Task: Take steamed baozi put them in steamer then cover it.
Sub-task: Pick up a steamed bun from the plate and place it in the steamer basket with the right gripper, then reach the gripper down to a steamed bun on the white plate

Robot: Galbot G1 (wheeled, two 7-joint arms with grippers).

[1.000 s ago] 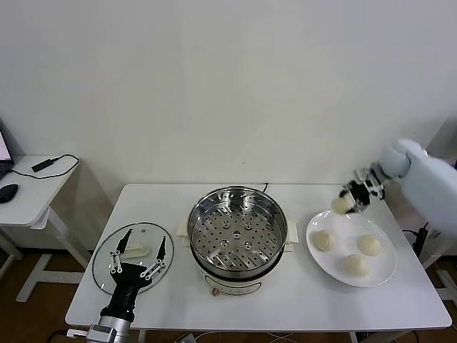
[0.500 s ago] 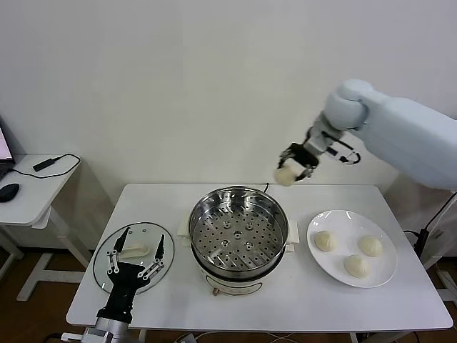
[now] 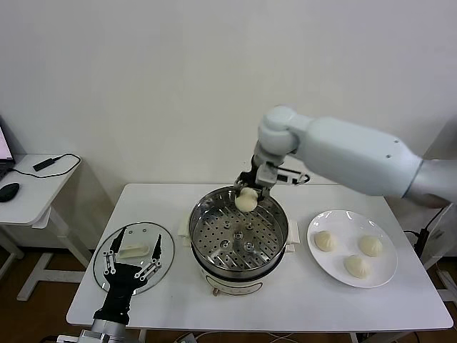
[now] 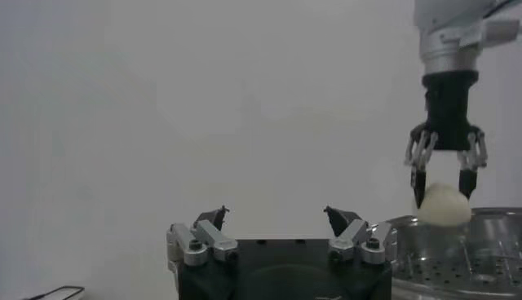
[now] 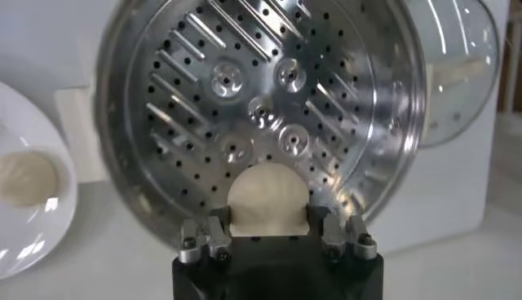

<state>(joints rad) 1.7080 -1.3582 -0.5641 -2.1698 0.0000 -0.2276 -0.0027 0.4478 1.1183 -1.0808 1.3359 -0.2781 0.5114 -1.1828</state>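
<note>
My right gripper [image 3: 248,193] hangs over the far part of the steamer [image 3: 214,196], shut on one cream-white baozi [image 3: 246,201]. In the right wrist view that baozi [image 5: 267,198] sits between the jaws above the perforated tray [image 5: 245,90]. Three more baozi [image 3: 324,241] [image 3: 370,245] [image 3: 356,266] lie on the white plate [image 3: 314,246] to the right. The glass cover [image 3: 103,264] lies flat on the table at the front left, its white handle [image 3: 133,251] facing up. My left gripper [image 3: 141,241] stands open high over the cover, holding nothing.
The steamer stands mid-table on its cream base [image 3: 227,286] with white side handles [image 3: 292,232]. A small white side table [image 3: 28,193] with a mouse and a cable stands off to the left. The wall runs close behind the table.
My right arm has swung from over the plate, up and leftward, then down over the steamer, carrying one baozi. The left arm has stayed put.
</note>
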